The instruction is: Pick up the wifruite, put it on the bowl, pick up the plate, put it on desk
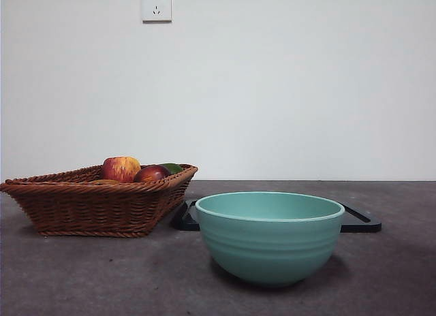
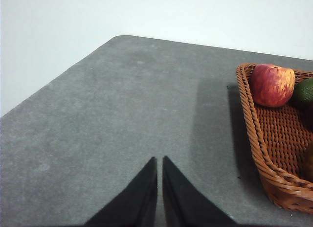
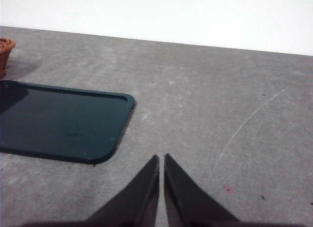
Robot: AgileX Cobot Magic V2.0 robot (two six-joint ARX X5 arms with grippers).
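The teal-green bowl (image 1: 270, 238) stands empty on the desk (image 1: 395, 275) at the front centre. The wifruite is mostly hidden in the wicker basket (image 1: 95, 207); only a dull brown sliver (image 1: 105, 182) shows over the rim. The plate, a dark flat rectangular tray (image 1: 361, 222), lies on the desk behind the bowl and also shows in the right wrist view (image 3: 58, 119). My left gripper (image 2: 160, 161) is shut and empty above bare desk beside the basket (image 2: 254, 139). My right gripper (image 3: 161, 158) is shut and empty above the desk, near the tray's corner. Neither gripper shows in the front view.
The basket also holds a red-yellow apple (image 1: 121, 168), a dark red fruit (image 1: 151, 173) and a green fruit (image 1: 172, 167). The apple (image 2: 272, 84) and green fruit (image 2: 305, 91) show in the left wrist view. A white wall with a socket (image 1: 156, 5) stands behind.
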